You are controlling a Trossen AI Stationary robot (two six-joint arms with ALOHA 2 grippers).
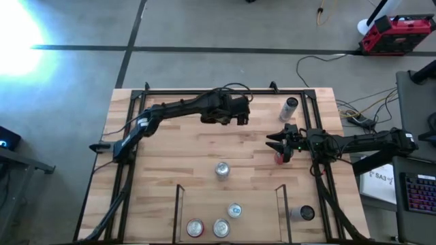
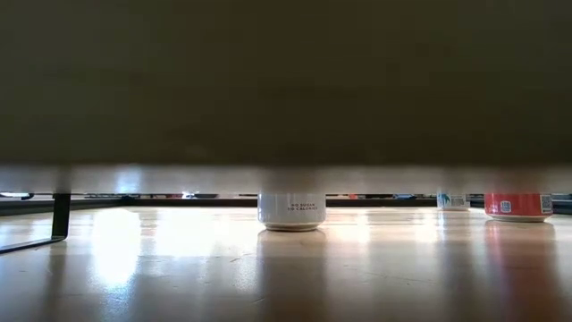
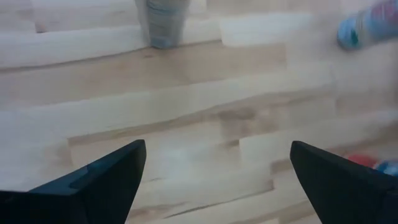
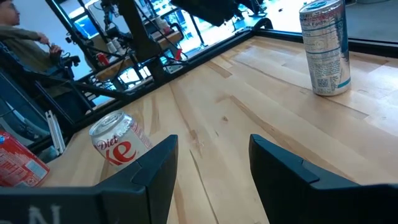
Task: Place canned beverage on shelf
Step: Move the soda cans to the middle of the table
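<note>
The shelf [image 1: 259,218] is the bay at the table's near edge between two thin black rails; three cans stand in its left half, one of them red-topped [image 1: 195,228]. A silver Diet Coke can [image 1: 222,169] stands on the bare wood mid-table and also shows in the right wrist view [image 4: 118,144]. A red can [image 1: 279,158] stands just nearside of my right gripper [image 1: 271,143], which is open and empty [image 4: 211,165] and points toward the table's left. My left gripper [image 1: 243,117] is open and empty [image 3: 217,168] over the far middle of the table.
A tall silver can [image 1: 291,107] stands near the far right rail and shows in the right wrist view [image 4: 323,46]. Another can [image 1: 306,213] stands outside the shelf's right rail. A large black frame [image 1: 204,90] borders the tabletop. A person [image 4: 18,34] sits beyond the table's left.
</note>
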